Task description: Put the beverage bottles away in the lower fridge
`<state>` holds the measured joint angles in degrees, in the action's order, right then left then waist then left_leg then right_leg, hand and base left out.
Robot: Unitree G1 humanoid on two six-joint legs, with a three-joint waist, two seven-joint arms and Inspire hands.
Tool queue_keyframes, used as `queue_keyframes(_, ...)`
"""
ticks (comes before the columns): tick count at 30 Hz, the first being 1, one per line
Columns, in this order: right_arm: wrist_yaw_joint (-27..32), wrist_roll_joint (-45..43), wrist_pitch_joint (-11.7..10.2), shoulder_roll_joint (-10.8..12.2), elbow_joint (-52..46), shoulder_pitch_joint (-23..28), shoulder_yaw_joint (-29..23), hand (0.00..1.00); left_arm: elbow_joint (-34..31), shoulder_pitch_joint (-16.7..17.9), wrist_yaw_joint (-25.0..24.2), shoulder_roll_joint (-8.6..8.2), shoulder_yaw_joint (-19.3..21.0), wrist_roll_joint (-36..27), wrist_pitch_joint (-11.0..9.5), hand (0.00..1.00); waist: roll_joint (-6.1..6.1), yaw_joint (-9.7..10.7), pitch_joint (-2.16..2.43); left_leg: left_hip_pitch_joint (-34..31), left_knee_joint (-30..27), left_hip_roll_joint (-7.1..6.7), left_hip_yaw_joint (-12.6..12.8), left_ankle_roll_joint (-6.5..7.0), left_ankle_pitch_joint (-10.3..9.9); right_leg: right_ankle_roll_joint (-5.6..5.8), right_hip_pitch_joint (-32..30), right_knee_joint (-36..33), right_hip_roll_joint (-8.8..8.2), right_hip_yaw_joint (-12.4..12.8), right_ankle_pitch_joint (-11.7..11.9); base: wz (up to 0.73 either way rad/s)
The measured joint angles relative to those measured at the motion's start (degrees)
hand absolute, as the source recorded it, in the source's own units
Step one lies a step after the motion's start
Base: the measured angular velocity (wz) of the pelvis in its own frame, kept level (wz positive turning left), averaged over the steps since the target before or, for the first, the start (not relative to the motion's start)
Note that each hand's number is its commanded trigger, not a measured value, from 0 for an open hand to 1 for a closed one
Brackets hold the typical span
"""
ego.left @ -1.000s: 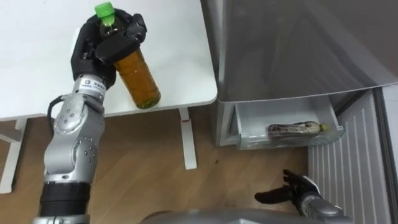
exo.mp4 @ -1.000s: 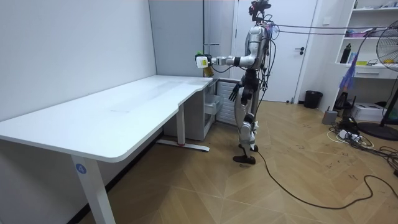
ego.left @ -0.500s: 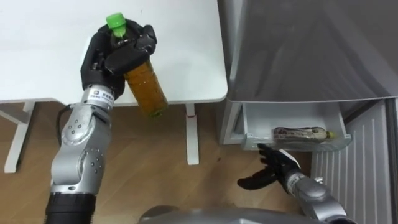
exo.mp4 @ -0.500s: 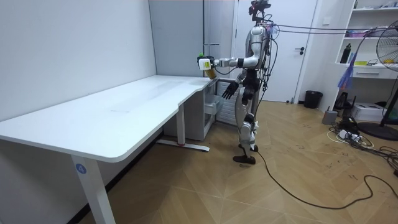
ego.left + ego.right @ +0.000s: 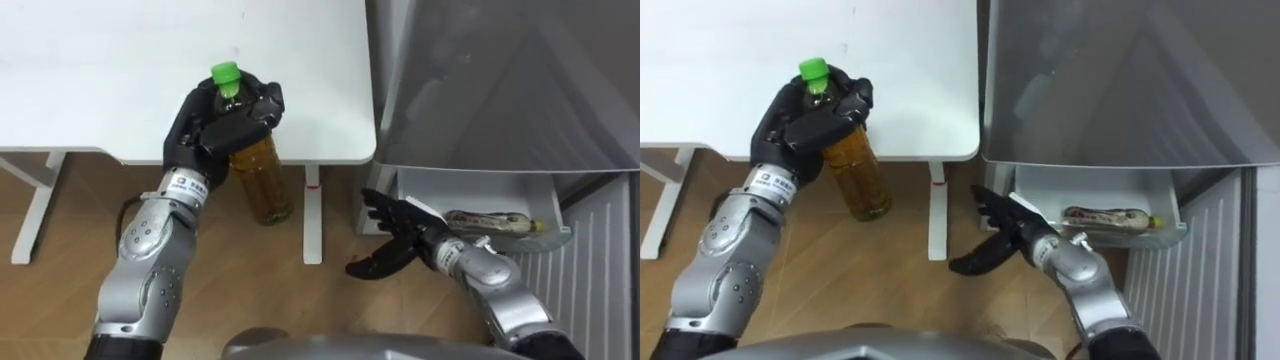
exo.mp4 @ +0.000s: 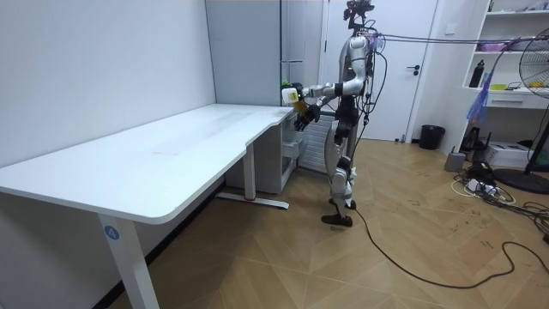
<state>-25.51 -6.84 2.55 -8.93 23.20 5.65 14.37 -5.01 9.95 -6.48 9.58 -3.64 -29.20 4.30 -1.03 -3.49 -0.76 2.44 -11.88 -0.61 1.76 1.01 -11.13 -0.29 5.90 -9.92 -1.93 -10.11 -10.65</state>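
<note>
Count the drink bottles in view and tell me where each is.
2. A green-capped bottle is gripped in the left robot hand; a second bottle lies in the open fridge drawer. More may be hidden inside.

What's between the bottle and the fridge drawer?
Between bottle and drawer: the table leg and the open right hand, in the left eye view.

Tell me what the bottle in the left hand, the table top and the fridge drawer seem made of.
The bottle in the left hand: clear, glossy plastic, likely; amber drink shows through, green cap opaque. The table top: smooth matte white, probably laminate; no grain shows. The fridge drawer: pale translucent plastic by its look, a second bottle lying inside.
</note>
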Motion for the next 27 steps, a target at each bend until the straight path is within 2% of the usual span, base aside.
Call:
queue_keyframes(5,-5.86,1.85,0.09,0.31,-1.67,-0.08,0.51,0.0,-0.01,-0.01,-3.09,-0.06,-0.94,0.54,0.0,1.0,-0.34,-0.04,-0.15,-0.1,-0.1,0.01,-0.01,0.0,0.0,0.02,-0.12,-0.15,-0.03,0.43,-0.02,0.0)
queue_keyframes(10,-10.36,6.74,1.29,0.3,-3.07,-0.08,1.73,0.0,0.01,-0.01,-3.43,-0.1,-2.73,0.61,0.0,1.0,-0.52,0.07,-0.24,-0.28,-0.08,-0.01,-0.34,0.02,0.01,0.02,-0.24,-0.22,-0.1,0.4,-0.02,0.02)
queue_keyframes(17,-15.9,12.29,1.3,0.51,-4.0,-0.17,2.42,0.0,0.64,0.0,-5.51,0.26,-6.11,0.82,0.01,1.0,-0.72,0.22,-0.36,-0.58,-0.32,-0.01,-0.46,0.02,0.0,0.02,0.04,-0.07,-0.07,-0.14,-0.02,0.0)
queue_keyframes(22,-16.98,14.49,1.49,0.43,-4.11,-0.14,5.46,0.0,1.05,-0.02,-5.6,0.18,-9.75,4.29,0.02,1.0,-0.55,0.25,-0.46,-1.11,-0.69,0.28,-0.44,0.03,-0.04,0.02,-0.41,-0.28,0.02,0.38,-0.02,0.0)
queue_keyframes(27,-16.54,16.63,3.3,-0.65,-3.97,-0.14,6.48,0.0,3.28,-0.73,-5.75,0.44,-12.57,5.09,0.02,1.0,-0.25,0.59,-0.55,-1.93,-1.63,0.27,-0.43,0.17,-0.14,0.02,-1.19,-0.87,-0.06,0.15,-0.02,0.02)
